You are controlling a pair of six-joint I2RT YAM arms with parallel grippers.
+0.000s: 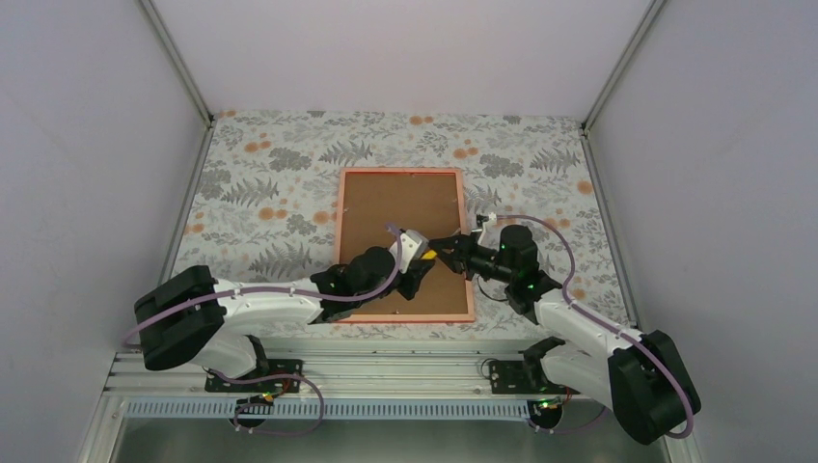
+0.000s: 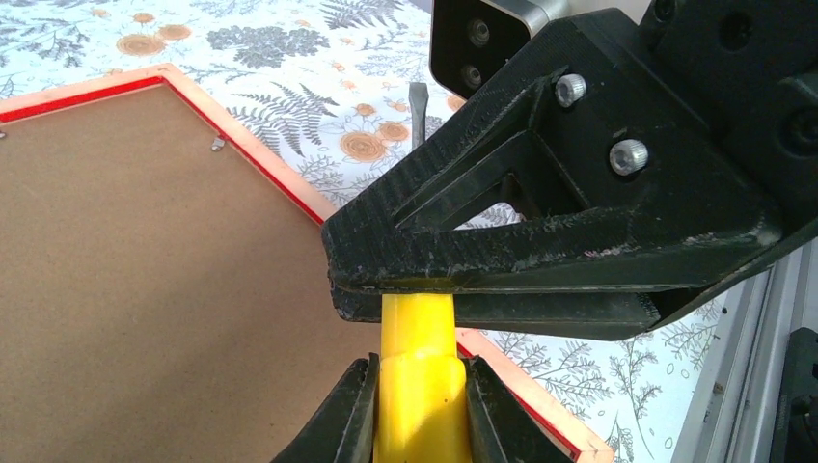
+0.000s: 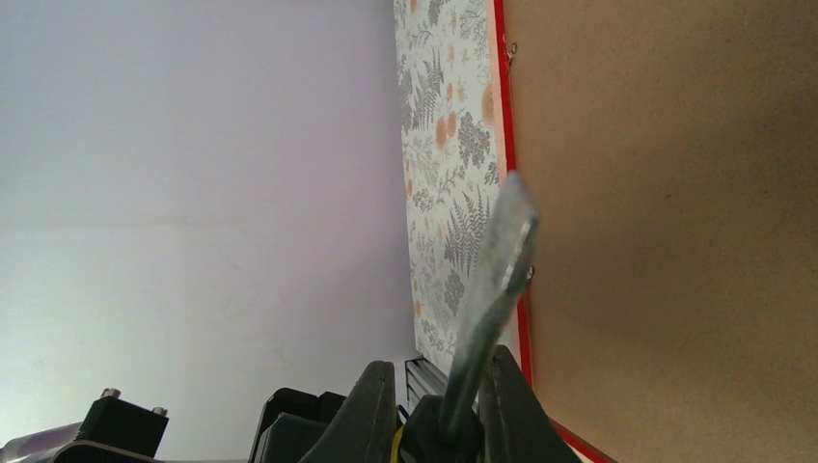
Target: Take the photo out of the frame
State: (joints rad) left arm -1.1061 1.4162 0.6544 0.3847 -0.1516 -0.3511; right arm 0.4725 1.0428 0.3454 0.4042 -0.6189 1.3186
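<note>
**Item 1 — frame** (image 1: 395, 207): thin red rectangle lying flat and face down on the floral tablecloth (image 1: 270, 193), with its brown backing (image 2: 145, 270) uppermost. The photo is hidden under that backing and shows in none of the 3 views.

**Item 2 — yellow-handled tool** (image 2: 420, 386): held clear above the frame's backing, just inside the rail on the right arm's side. Its flat metal blade (image 3: 502, 260) shows against that red rail.

**Item 3 — left gripper** (image 2: 420, 405): above the frame's near half, its 2 fingers pressed against opposite sides of the yellow handle.

**Item 4 — right gripper** (image 3: 439, 415): also above the frame, tip to tip with the left one. Its jaws are clamped narrow on the same tool, further along and nearer the blade.
</note>
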